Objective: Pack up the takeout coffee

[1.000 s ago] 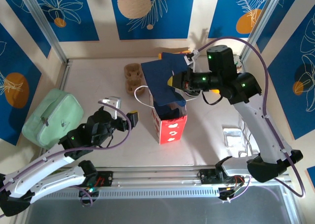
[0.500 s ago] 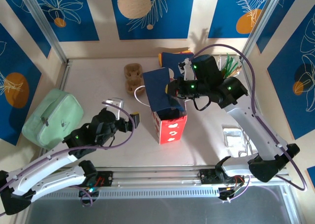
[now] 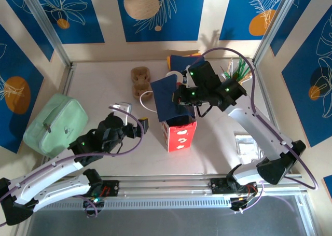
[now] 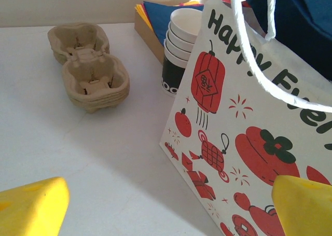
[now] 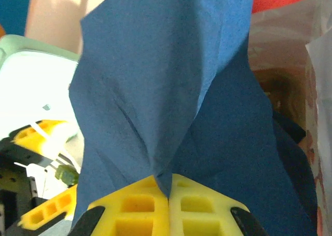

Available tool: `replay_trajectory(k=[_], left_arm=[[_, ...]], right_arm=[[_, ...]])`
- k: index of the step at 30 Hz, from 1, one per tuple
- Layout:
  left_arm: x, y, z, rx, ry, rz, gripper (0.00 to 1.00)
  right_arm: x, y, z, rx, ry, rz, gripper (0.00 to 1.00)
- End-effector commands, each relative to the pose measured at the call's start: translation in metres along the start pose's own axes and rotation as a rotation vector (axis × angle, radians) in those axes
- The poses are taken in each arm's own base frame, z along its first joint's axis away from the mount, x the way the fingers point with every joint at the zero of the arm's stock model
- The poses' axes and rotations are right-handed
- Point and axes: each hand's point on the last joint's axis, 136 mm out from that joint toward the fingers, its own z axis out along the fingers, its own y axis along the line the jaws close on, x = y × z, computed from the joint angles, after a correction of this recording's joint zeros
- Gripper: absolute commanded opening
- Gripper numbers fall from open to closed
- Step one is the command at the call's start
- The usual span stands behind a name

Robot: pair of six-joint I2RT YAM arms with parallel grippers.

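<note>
R fingers (image 5: 169, 194) clenched on a blue napkin (image 5: 155, 91), which hangs over the open bag (image 4: 233, 142). Since a sec ago they've lowered it, above the bag. L fingers (image 4: 166, 205) released and spread wide, w/ bare worktop (image 4: 52, 142) ahead and the bag front-right. Bag print reads "Happy". Takeout coffee: can't tell where.
</note>
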Motion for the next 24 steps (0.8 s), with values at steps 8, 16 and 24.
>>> replay_trajectory(k=[8, 16, 24], left_arm=[[0.0, 0.002, 0.001, -0.003, -0.011, -0.015, 1.0], [0.003, 0.003, 0.003, -0.003, -0.003, -0.018, 1.0], [0.003, 0.002, 0.002, 0.001, -0.001, -0.02, 1.0]], right_arm=[[0.016, -0.024, 0.018, 0.178, 0.073, -0.036, 0.01], [0.031, -0.036, 0.033, 0.248, 0.156, -0.04, 0.01], [0.042, -0.044, 0.046, 0.297, 0.224, -0.041, 0.01]])
